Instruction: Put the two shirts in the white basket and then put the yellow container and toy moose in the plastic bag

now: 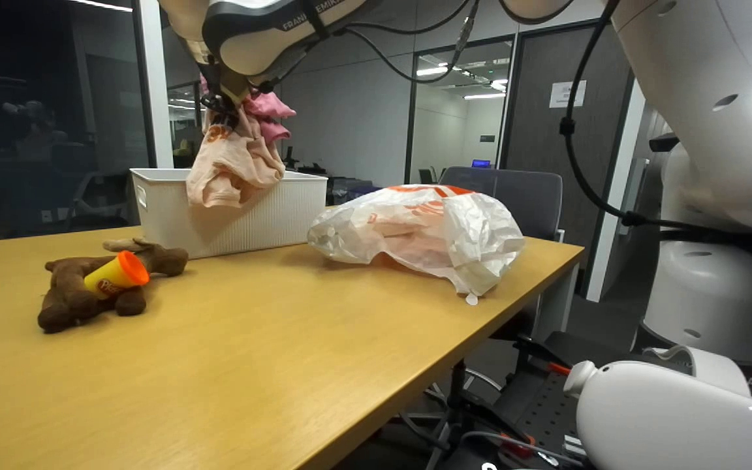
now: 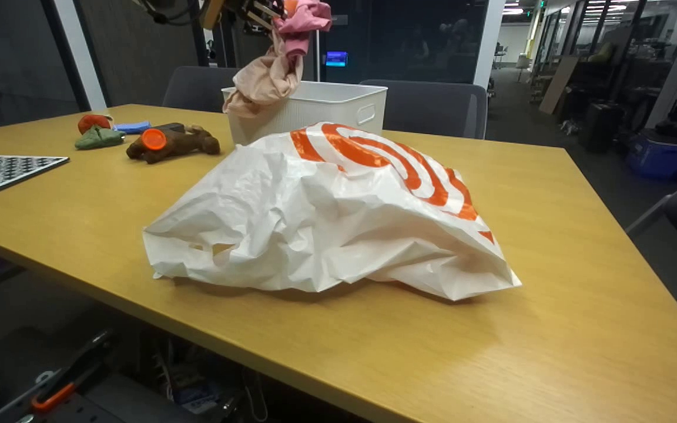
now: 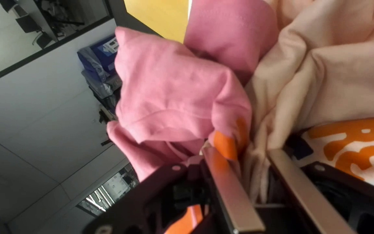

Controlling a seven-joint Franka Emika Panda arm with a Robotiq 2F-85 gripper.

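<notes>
1 gripper, raised above the table, its jaws drawn in and pinching folds of 1 peach-pink shirt; the shirt, orange-lettered, hangs limp beneath the gripper. 1 magenta-pink shirt, bunched at the gripper's tips, touching the peach-pink shirt; whether clamped as well, cannot be told. 1 white basket, ribbed, standing on the table below the gripper; the peach-pink shirt overlaps its rim and long side in both exterior views, contact unclear. 1 toy moose, dark brown plush, lying on the table, lower than the gripper and well apart from it. 1 yellow container, orange-lidded, tilted against the toy moose, below and well apart from the gripper. 1 plastic bag, white with orange-red print, crumpled on the table, lower than the gripper and apart from it. Well away from the gripper, on the table, in an exterior view: 1 patterned board, 1 green item, 1 red item.
</notes>
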